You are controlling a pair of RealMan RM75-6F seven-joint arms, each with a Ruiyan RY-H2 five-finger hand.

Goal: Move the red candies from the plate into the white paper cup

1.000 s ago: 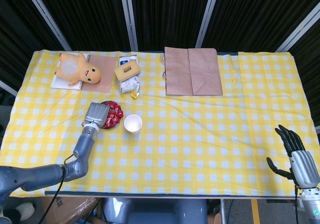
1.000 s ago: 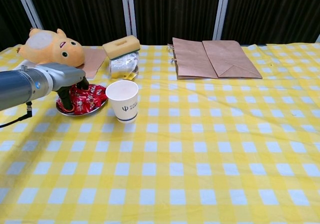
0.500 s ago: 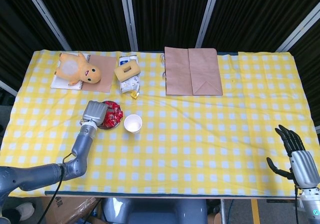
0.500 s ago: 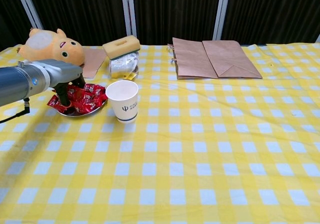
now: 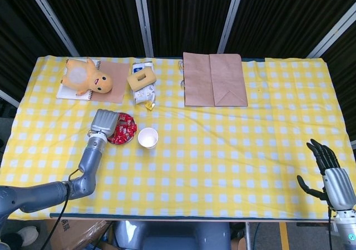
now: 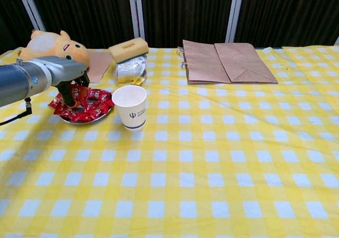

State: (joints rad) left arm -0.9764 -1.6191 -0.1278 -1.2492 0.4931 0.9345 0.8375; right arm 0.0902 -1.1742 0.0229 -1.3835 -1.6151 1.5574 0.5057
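Since a second ago the left hand (image 6: 71, 84) has been raised a little above the plate (image 6: 79, 119), and a candy (image 6: 79, 93) seems pinched in it. The cup (image 6: 130, 106) stands at 3 o'clock of the plate, so transfer is judged next. The right hand (image 5: 328, 175) is held open, idle.

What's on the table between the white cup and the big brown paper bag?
Nothing: between the white paper cup and the brown paper bag the head view shows only bare yellow checked tablecloth.

- Head view: high above near edge, looking steeply down; whole table (image 5: 233, 144) visible.
- Chest view: low, near, facing far edge.
- Shared: plate (image 5: 123, 129) (image 6: 85, 116), cup (image 5: 148, 137) (image 6: 130, 106).
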